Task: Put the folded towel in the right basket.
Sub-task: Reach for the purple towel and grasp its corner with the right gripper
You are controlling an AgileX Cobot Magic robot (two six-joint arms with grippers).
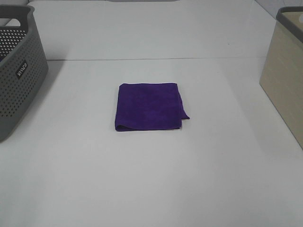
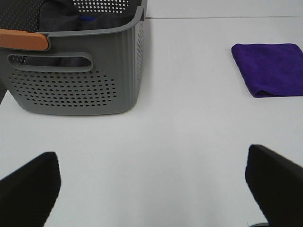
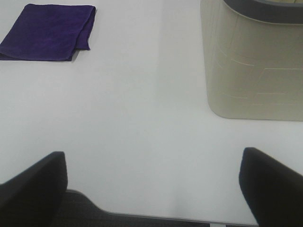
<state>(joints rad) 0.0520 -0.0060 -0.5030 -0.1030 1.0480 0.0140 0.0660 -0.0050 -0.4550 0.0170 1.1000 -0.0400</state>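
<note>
A folded purple towel [image 1: 149,107] lies flat on the white table, near its middle. It also shows in the left wrist view [image 2: 270,68] and in the right wrist view [image 3: 47,32]. The right basket [image 1: 284,71], beige with a grey rim, stands at the right edge; it shows in the right wrist view [image 3: 253,66]. My left gripper [image 2: 151,189] is open and empty over bare table, well short of the towel. My right gripper [image 3: 151,187] is open and empty, near the table's front edge. Neither arm shows in the high view.
A grey perforated basket [image 1: 16,71] stands at the left edge; in the left wrist view [image 2: 75,66] it holds dark cloth and has an orange handle part [image 2: 23,40]. A seam [image 1: 151,59] crosses the table behind the towel.
</note>
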